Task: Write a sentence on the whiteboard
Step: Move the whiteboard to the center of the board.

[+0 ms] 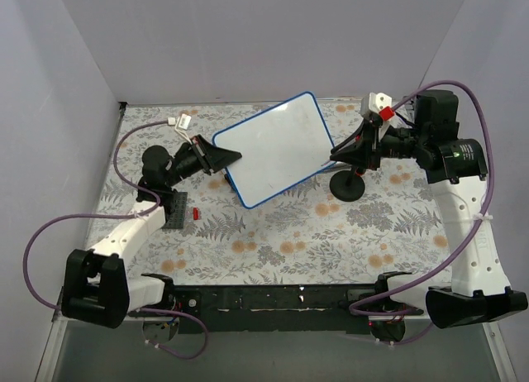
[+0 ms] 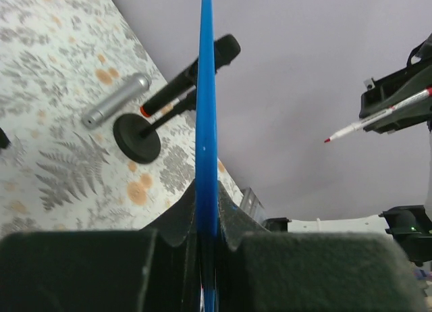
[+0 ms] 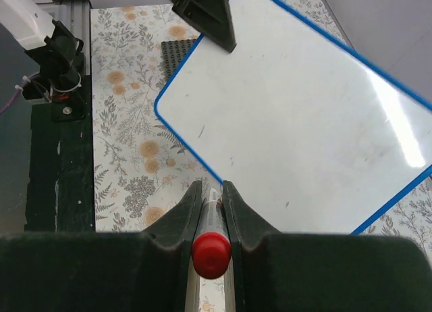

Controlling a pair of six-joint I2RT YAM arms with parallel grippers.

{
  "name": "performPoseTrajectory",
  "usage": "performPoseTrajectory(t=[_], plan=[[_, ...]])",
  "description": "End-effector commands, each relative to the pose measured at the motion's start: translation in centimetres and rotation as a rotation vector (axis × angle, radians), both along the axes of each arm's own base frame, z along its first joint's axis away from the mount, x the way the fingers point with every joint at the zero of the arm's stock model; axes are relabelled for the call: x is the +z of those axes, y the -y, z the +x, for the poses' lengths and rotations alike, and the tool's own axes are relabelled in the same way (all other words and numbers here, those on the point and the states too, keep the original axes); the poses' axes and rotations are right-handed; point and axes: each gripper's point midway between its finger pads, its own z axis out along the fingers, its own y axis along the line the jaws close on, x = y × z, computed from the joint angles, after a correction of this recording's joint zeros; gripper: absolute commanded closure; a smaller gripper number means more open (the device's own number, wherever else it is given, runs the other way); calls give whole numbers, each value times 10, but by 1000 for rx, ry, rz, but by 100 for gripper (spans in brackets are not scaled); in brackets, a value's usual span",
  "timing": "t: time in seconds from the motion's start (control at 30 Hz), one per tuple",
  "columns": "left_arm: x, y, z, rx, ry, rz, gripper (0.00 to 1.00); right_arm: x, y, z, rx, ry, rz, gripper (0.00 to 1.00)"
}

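Left gripper [image 2: 206, 194]: jaws pinched on the blue rim of the whiteboard [image 1: 277, 150], at its short left edge. The board is held tilted over the floral table [image 1: 273, 233], its face white with glare.

Right gripper [image 3: 211, 190]: jaws clamped on a red marker [image 3: 211, 252], tip aimed at the board's right corner. The left wrist view shows the tip clear of the board.

Black round-based stand [image 1: 349, 186] sits just below the right gripper. Dark grey studded plate [image 1: 175, 210] lies beside the left arm.
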Motion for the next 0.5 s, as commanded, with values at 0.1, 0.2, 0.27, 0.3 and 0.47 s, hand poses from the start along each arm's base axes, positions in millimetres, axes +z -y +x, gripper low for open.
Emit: performPoseTrajectory(t=[0.1,0.2,0.27,0.3,0.47], plan=[[-11,18,-26,133,-73,-24,100,13,-24,7,4,43,-9,99],[-21,29,-35,114,-78,-20,100,7,-45,6,43,52,-33,99],[-36,39,-42,79,-86,2,100,0,-61,3,79,56,-58,99],[-39,42,-43,71,-83,12,100,0,-67,4,85,69,-62,99],[-62,50,-52,48,-49,95,100,-9,-108,3,141,69,-105,99]])
